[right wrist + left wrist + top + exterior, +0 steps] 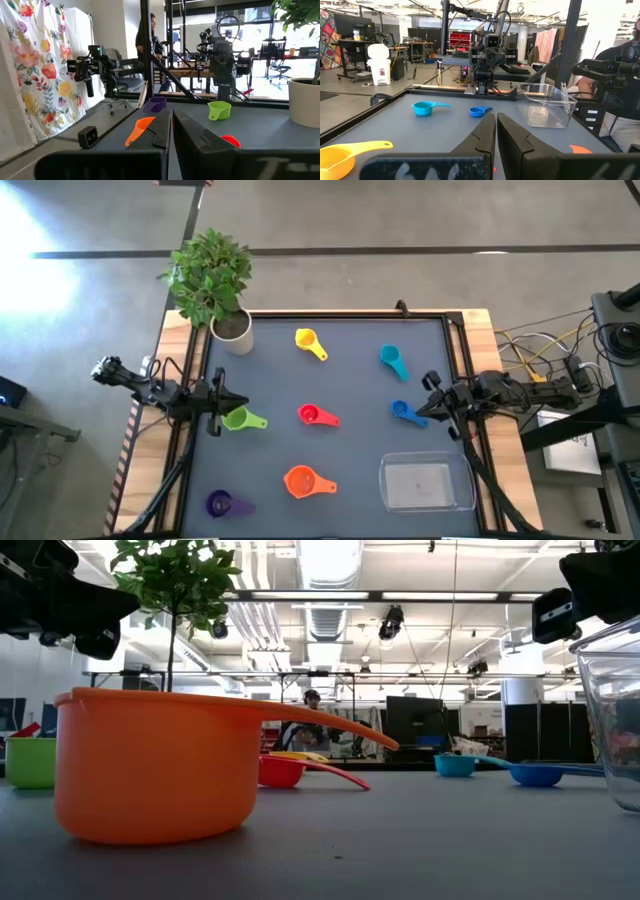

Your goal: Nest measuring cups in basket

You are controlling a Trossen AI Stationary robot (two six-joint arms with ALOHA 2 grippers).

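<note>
Orange cup (150,775) fills the low view, unnested. Blue cup (404,411) lies just inboard of my right gripper (432,406) — fingers pressed together, holding nothing — handle seemingly toward me; basket (427,484) sits nearby. Left gripper (228,402), likewise closed, waits beside green cup (240,419).

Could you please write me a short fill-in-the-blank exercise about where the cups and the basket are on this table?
1. The basket holds ____ cups.
2. The cup lying closest to the plant pot is the ____ one.
3. The cup right beside the shut left pincer is ____.
4. The cup nearest the shut right pincer is ____.

Missing words: no; yellow; green; blue
</note>
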